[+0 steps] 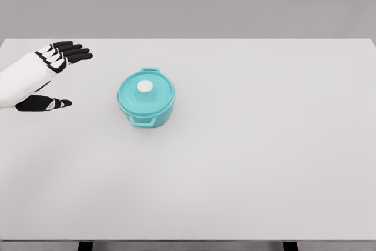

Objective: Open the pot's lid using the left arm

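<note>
Pot sits left of middle on white table, lid on, white knob up top (easy grab spot). Left hand well apart, fingers spread wide, holding nothing, ready to reach.

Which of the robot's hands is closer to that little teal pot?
Left. The left hand hovers open to the left of the pot, not touching it, the lid still on. The right hand is out of view.
</note>
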